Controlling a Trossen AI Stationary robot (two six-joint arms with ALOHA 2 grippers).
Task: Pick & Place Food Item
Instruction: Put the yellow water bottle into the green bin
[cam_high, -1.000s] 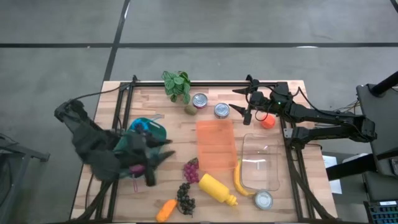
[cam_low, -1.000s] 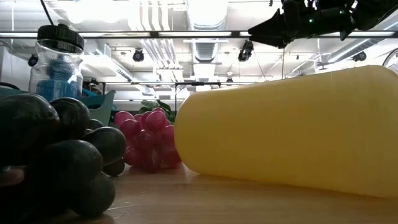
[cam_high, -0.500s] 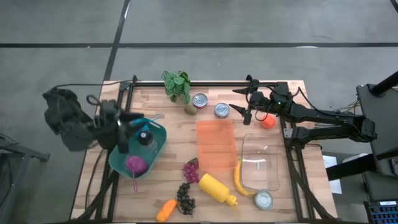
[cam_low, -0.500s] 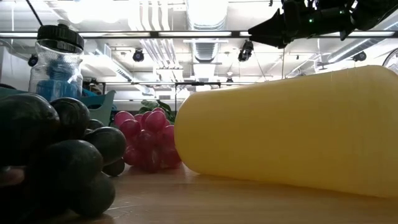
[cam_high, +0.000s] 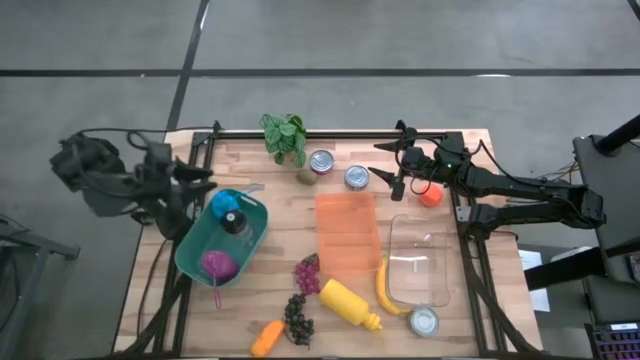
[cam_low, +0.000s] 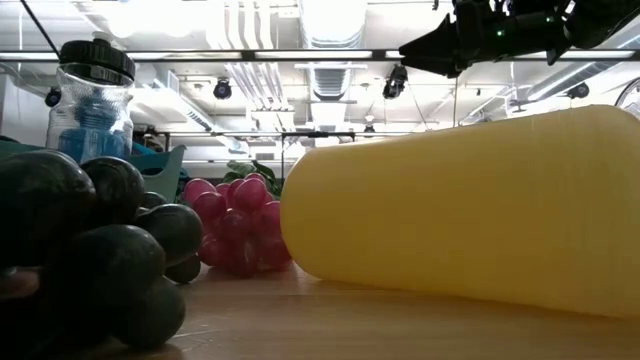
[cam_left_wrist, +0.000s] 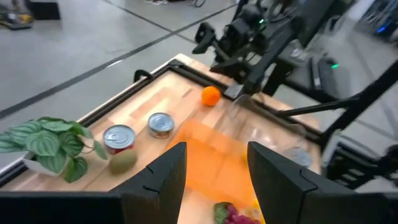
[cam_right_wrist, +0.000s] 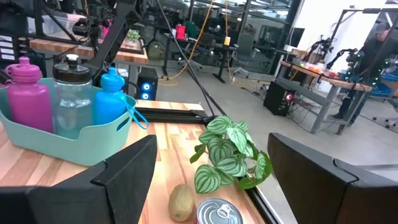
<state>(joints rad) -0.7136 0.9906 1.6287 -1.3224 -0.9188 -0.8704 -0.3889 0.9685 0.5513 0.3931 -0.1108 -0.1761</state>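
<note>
Arms parked at opposite edges of the surface (cam_high: 290, 215), both grippers empty.
Left gripper (cam_high: 190, 180) reaches in level from the left edge, beside the teal basket (cam_high: 190, 262) of bottles, its fingers (cam_left_wrist: 163, 180) partly apart and gripping nothing. Right gripper (cam_high: 392, 165) stretches along the far right corner, just beside the orange (cam_high: 431, 196) and near two cans (cam_high: 340, 170), jaws wide and holding nothing. Food lies untouched toward the near edge: banana (cam_high: 383, 287), red grapes (cam_high: 307, 274), dark grapes (cam_high: 297, 318), carrot (cam_high: 266, 338), by the yellow bottle (cam_high: 349, 303).
</note>
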